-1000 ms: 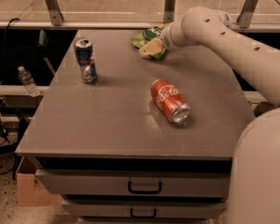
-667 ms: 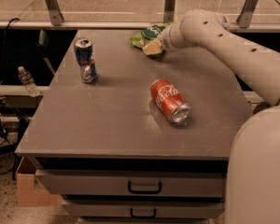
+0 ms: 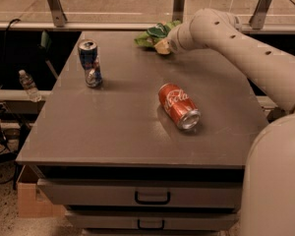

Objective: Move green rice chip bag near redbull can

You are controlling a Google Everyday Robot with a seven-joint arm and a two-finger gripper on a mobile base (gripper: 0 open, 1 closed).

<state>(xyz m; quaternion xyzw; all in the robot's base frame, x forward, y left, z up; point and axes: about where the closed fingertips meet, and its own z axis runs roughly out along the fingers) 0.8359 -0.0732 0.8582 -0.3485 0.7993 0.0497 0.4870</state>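
Note:
The green rice chip bag (image 3: 155,34) is at the far edge of the table, crumpled, with my gripper's tan finger at its lower right. My gripper (image 3: 163,44) is at the end of the beige arm that reaches in from the right, and it is shut on the bag's right side. The arm's wrist hides most of the gripper. The redbull can (image 3: 90,63) stands upright near the table's left edge, well to the left of the bag and nearer to me.
A red Coca-Cola can (image 3: 179,106) lies on its side in the middle right of the grey table (image 3: 113,127). Drawers are below the table's front edge. A water bottle (image 3: 28,85) stands off the table at left. A railing runs behind the table.
The gripper has closed on the bag, staying almost in place. Both cans have stayed put.

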